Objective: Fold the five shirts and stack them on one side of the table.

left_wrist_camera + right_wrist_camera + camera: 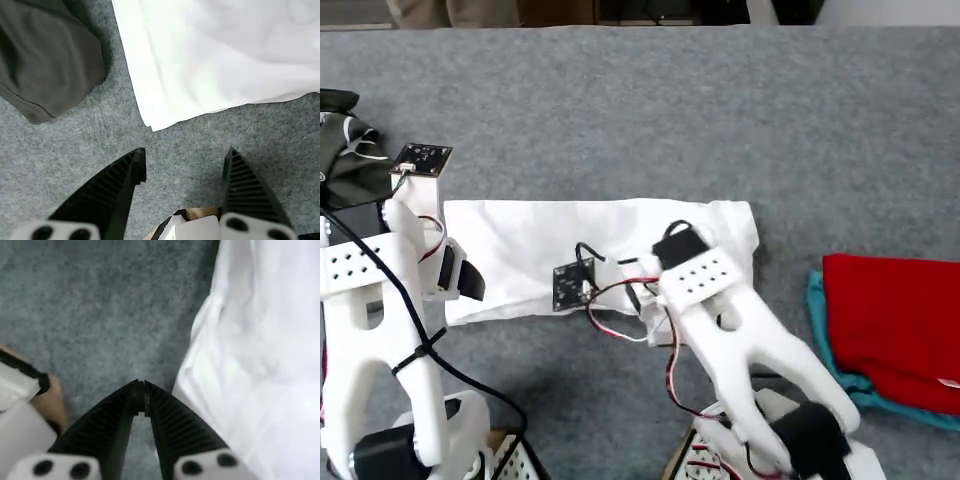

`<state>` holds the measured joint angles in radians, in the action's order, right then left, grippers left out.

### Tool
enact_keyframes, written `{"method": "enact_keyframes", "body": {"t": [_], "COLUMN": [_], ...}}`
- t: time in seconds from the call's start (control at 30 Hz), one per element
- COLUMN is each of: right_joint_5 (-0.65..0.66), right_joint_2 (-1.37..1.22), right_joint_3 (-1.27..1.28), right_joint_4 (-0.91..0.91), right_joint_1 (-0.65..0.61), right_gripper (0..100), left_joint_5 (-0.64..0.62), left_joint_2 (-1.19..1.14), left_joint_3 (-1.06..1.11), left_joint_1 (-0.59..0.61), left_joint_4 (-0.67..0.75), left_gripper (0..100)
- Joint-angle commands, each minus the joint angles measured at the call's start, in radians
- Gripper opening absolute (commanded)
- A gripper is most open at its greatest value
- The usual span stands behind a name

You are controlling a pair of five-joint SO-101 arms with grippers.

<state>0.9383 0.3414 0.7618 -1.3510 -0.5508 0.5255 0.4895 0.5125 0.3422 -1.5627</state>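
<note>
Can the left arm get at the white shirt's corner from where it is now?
Probably yes. The left gripper is open over bare table, the corner of the white shirt lies just ahead, and nothing sits between; the dark shirt is off to the side.

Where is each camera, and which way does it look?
High view: fixed above the table, looking down on the left arm, right arm, white shirt, red shirt and dark shirt.
Left wrist view: on the left arm, facing the table past its open left gripper.
Right wrist view: on the right arm, facing the table past its shut right gripper.
Shared: white shirt in all three; dark shirt in high and left wrist views.
</note>
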Motion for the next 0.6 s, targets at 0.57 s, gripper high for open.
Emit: {"method": "enact_keyframes", "body": {"t": [0.57], "right_joint_5": [-0.012], "right_joint_2": [-0.536], "right_joint_3": [-0.593], "right_joint_4": [0.049], "right_joint_1": [0.081], "right_gripper": [0.6], "left_joint_5": [-0.025], "left_joint_2": [0.031], "left_joint_3": [-0.074], "left_joint_1": [-0.003], "left_joint_4": [-0.054], "left_gripper": [26]}}
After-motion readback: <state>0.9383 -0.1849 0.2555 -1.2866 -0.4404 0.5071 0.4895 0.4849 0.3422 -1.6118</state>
